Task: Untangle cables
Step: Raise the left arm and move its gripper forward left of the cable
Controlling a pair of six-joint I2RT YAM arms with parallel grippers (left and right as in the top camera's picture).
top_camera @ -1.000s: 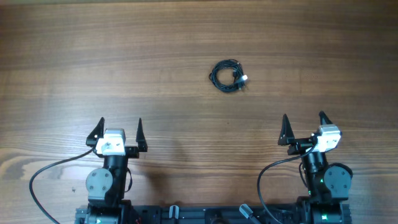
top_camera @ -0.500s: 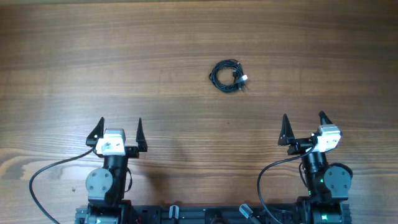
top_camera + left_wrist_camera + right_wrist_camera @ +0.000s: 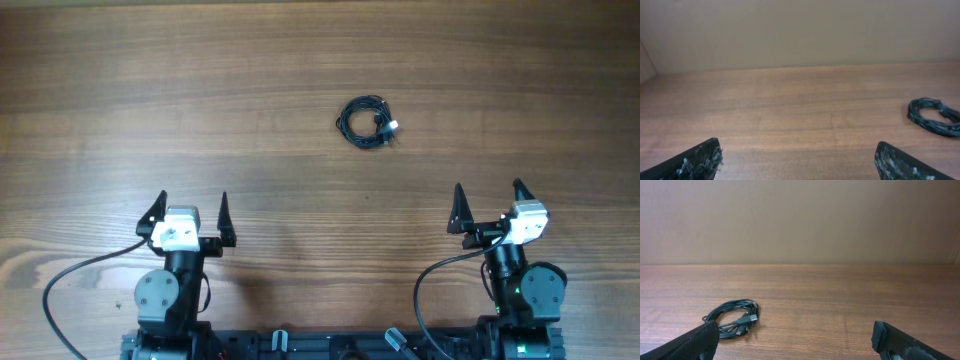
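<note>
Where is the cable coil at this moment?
In the overhead view the cable coil lies on the table, right of centre, ahead of the left gripper and the right gripper, nearer the right one.

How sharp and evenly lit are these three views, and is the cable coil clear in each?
Overhead: even light, no glare, wood grain and cable coil sharp. Left wrist: softer, coil clipped at the right edge, left tool blurry up close. Right wrist: coil fairly clear, right tool out of focus.
</note>
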